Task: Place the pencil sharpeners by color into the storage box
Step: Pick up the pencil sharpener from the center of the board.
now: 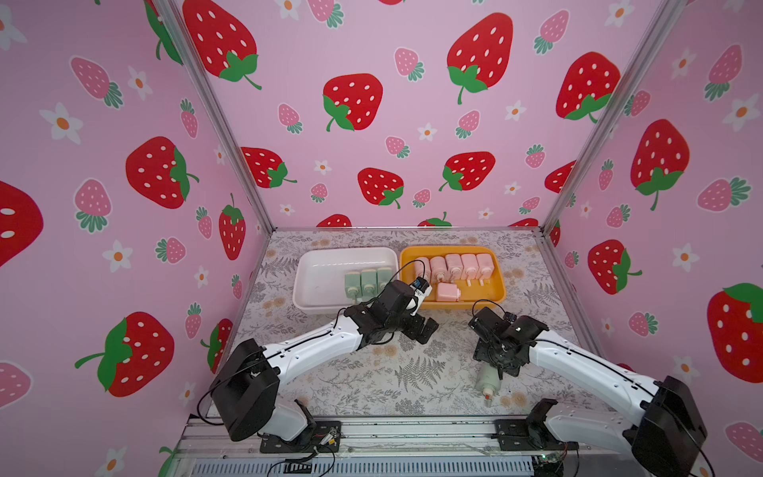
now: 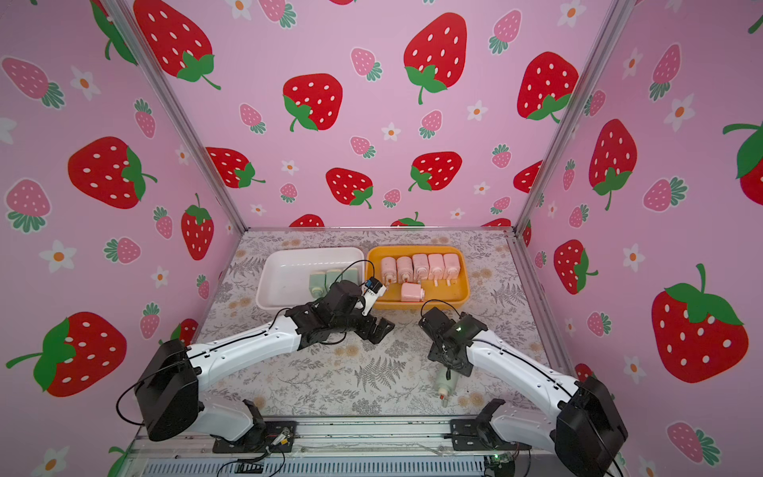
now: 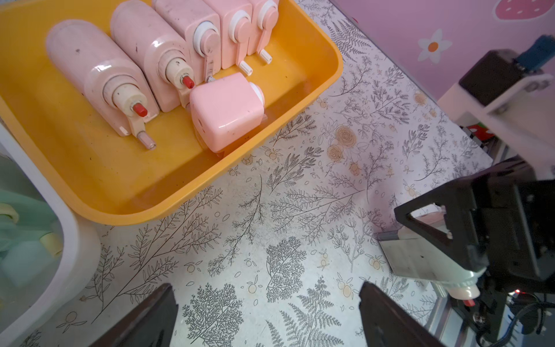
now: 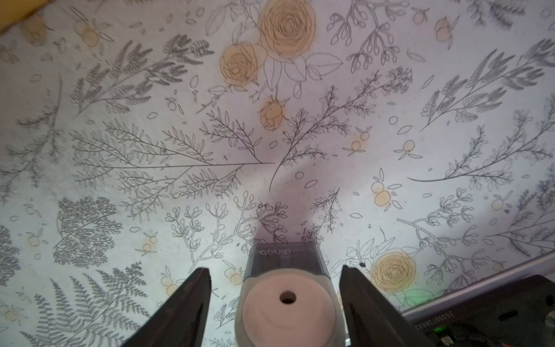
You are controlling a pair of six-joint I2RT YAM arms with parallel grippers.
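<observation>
Sharpeners (image 1: 448, 292): six pink (image 1: 454, 266) in orange tray (image 1: 487, 294), three green (image 1: 368, 283) in white tray (image 1: 322, 281); grippers (image 3: 265, 323) (image 4: 276, 309) open.

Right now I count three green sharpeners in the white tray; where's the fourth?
In a top view, the fourth sharpener lies on the mat, front right, between the right gripper's open jaws.

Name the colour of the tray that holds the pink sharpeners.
Orange-yellow. The tray shows best in the left wrist view.
</observation>
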